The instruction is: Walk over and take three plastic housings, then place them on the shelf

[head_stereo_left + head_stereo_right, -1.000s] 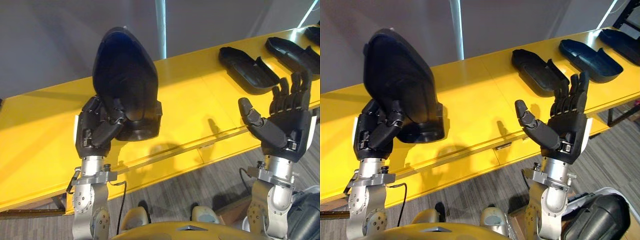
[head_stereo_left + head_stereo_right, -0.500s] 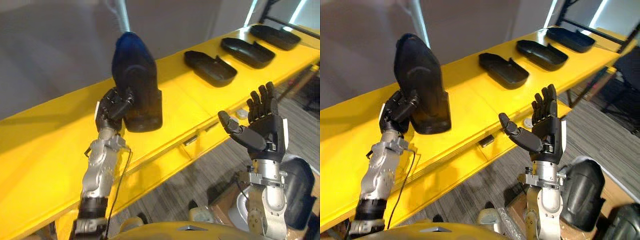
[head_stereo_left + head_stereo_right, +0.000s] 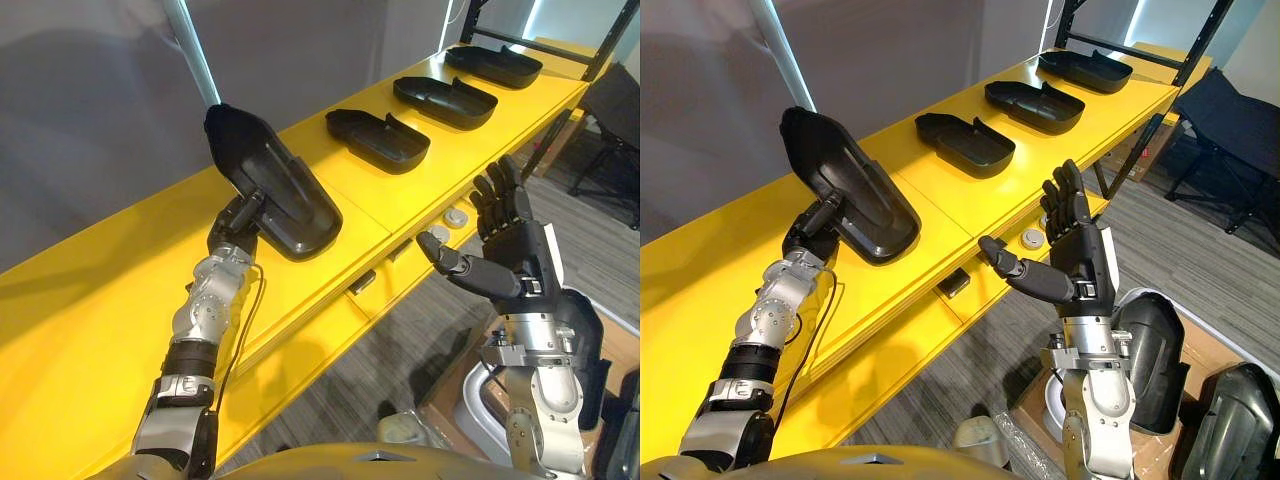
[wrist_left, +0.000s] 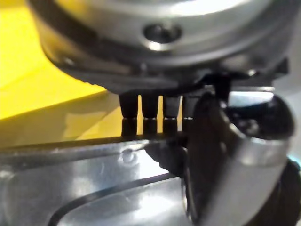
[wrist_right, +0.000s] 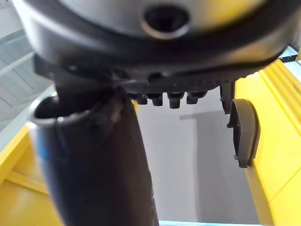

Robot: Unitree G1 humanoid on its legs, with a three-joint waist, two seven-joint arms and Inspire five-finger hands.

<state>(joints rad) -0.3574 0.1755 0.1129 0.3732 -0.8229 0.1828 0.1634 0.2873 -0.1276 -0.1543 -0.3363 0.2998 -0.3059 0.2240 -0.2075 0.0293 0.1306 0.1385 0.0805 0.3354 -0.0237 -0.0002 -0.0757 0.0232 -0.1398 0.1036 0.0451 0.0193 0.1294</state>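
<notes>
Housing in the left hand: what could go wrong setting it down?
The black housing stands tilted, gripped by the left hand at one edge alone, so it may tip or slide on the yellow shelf when released. The open right hand is raised off the shelf's front, likely not placed to steady it.

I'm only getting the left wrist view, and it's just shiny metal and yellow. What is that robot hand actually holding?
Observer: The left robot hand grips a black plastic housing, tilted low over the yellow shelf.
Visitor: Is that the only one?
Observer: No, three more housings lie in a row farther along the shelf.
Visitor: What's the other arm doing?
Observer: The right robot hand is open and holds nothing, raised off the shelf's front edge.
</notes>
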